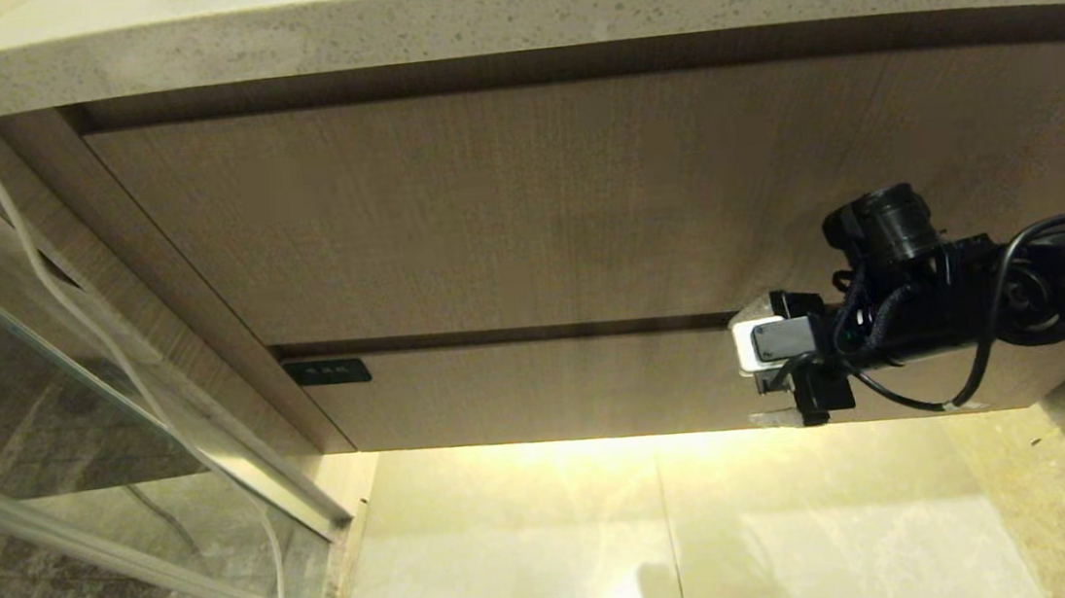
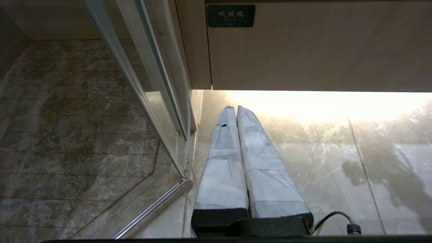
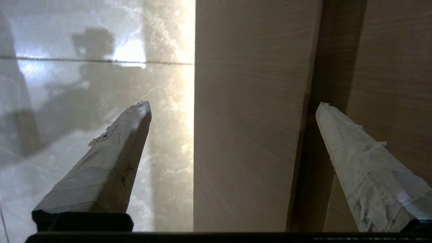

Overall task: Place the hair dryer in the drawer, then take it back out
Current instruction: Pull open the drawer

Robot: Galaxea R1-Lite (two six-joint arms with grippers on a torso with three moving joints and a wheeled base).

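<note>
Nearest the lens, the right gripper [image 1: 761,363] is held spread wide astride the shut drawer [image 1: 541,386], whose long axis is run from 9 to 3 o'clock, while the hair dryer is nowhere seen and the left gripper [image 2: 233,109] is kept pressed together.

Before me runs a pale speckled stone surface [image 1: 505,18], its thick front edge overhanging the cabinet below; I cannot see what lies on top of it. Beneath it sits a tall wood-grain panel [image 1: 504,204], and under that the wide, shallow beige wood-grain drawer [image 1: 540,381], pushed shut, with a small black label [image 1: 327,372] at its front's upper left. Below lies the glossy cream marble-tiled floor [image 1: 663,540], brightly lit just under the drawer's lower edge.
</note>
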